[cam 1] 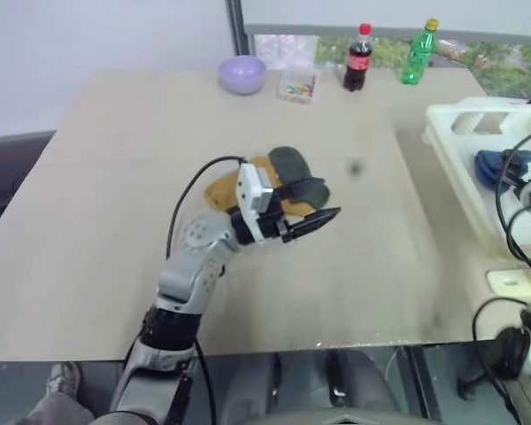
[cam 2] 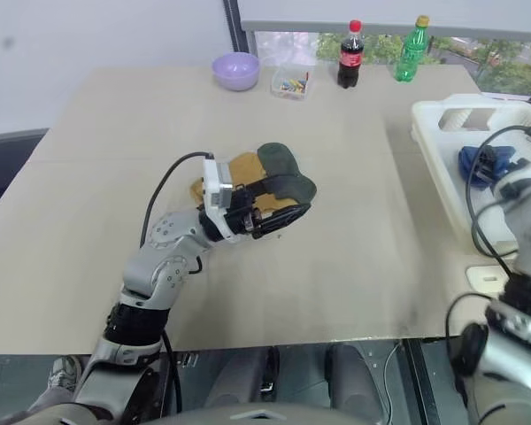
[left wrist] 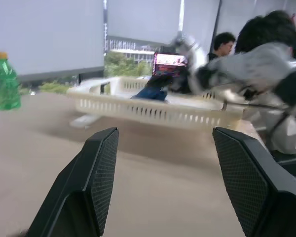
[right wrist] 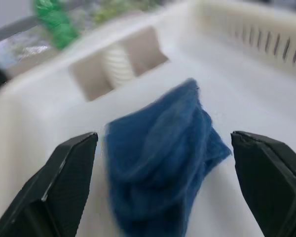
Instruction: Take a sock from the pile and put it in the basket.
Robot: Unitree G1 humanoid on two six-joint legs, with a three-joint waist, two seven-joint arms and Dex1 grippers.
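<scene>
The pile (cam 1: 219, 190) of a mustard yellow sock and a dark green sock (cam 1: 290, 165) lies mid-table. My left gripper (cam 1: 317, 209) hovers just over its right edge, pointing right, open with nothing between its fingers (left wrist: 96, 173). The cream-white basket (cam 1: 451, 133) stands at the table's right edge. My right gripper (right wrist: 165, 140) is open inside it. A royal blue sock (right wrist: 158, 153) lies crumpled on the basket floor between and beyond its fingers, not gripped. The same blue sock (cam 2: 471, 164) shows in the head views beside the right hand.
A lilac bowl (cam 1: 242, 73), a clear box of small coloured bits (cam 1: 297, 86), a cola bottle (cam 1: 357, 57) and a green bottle (cam 1: 419, 51) line the far edge. Black cables (cam 1: 513, 204) loop around the right arm. A person (left wrist: 222, 42) shows beyond the basket.
</scene>
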